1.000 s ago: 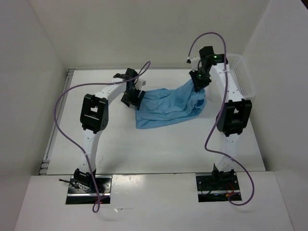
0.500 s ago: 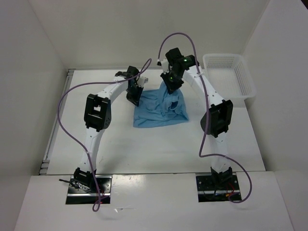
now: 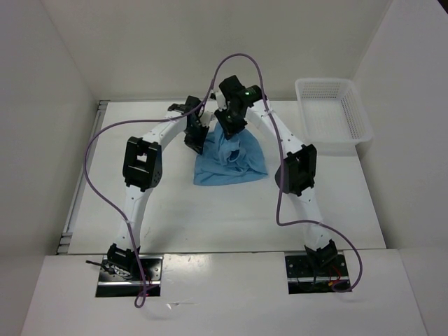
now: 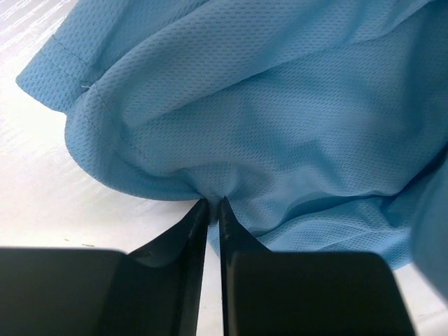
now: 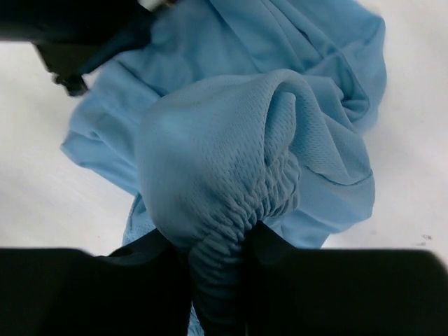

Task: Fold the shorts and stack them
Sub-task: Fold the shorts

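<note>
Shorts (image 3: 234, 164) pinched twice: left jaws clamp one edge as anchor, right jaws grasp raised waistband (image 5: 241, 210), likely for folding.

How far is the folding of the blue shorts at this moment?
Partly done: the shorts lie bunched, one side lifted over the rest. In hand: the right gripper clamps the gathered waistband; the left gripper pinches a fold of fabric. Left: lay the fold flat, release, stack.
</note>
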`<action>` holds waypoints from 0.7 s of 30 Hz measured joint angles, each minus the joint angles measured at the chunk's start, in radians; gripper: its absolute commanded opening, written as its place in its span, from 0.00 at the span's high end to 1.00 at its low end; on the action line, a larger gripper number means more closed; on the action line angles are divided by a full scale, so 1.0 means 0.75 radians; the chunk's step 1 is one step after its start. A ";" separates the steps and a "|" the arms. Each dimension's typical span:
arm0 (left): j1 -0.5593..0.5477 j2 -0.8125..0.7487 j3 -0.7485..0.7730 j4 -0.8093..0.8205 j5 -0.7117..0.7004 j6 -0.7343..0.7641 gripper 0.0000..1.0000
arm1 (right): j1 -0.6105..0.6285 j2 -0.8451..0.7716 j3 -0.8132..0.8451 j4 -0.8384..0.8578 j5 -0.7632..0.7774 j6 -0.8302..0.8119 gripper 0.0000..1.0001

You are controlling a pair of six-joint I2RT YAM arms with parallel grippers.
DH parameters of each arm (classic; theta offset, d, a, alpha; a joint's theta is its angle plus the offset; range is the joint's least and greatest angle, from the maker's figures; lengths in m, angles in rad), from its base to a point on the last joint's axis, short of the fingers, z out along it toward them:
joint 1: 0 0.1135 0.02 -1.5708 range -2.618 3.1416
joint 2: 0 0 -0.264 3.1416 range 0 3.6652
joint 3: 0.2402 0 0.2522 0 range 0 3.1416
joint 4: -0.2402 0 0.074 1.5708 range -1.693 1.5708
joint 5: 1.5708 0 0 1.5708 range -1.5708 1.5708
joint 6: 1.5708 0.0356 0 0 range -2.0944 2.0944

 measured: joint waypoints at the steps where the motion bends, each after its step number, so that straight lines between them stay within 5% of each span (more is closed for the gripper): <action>1: 0.000 0.000 0.000 0.001 -0.001 0.001 0.79 | 0.009 0.015 0.028 0.001 -0.003 0.007 0.58; 2: 0.000 0.000 -0.001 0.001 -0.002 0.002 0.77 | 0.017 0.026 0.052 0.001 -0.013 0.013 0.40; 3: 0.001 0.000 -0.002 0.002 -0.002 0.002 0.74 | 0.028 0.040 0.084 -0.001 -0.034 0.011 0.32; 7: 0.022 -0.005 -0.013 0.013 0.004 0.000 0.57 | 0.083 0.058 0.186 0.001 -0.159 -0.001 0.19; 12: 0.100 -0.017 -0.018 0.024 -0.029 0.007 0.42 | 0.153 0.058 0.262 -0.011 -0.320 -0.057 0.18; 14: 0.162 -0.019 -0.016 0.027 -0.066 0.006 0.38 | 0.172 0.057 0.268 -0.011 -0.369 -0.093 0.25; 21: 0.356 -0.100 0.040 0.019 -0.264 0.005 0.29 | 0.215 -0.102 0.086 0.001 -0.313 -0.151 0.32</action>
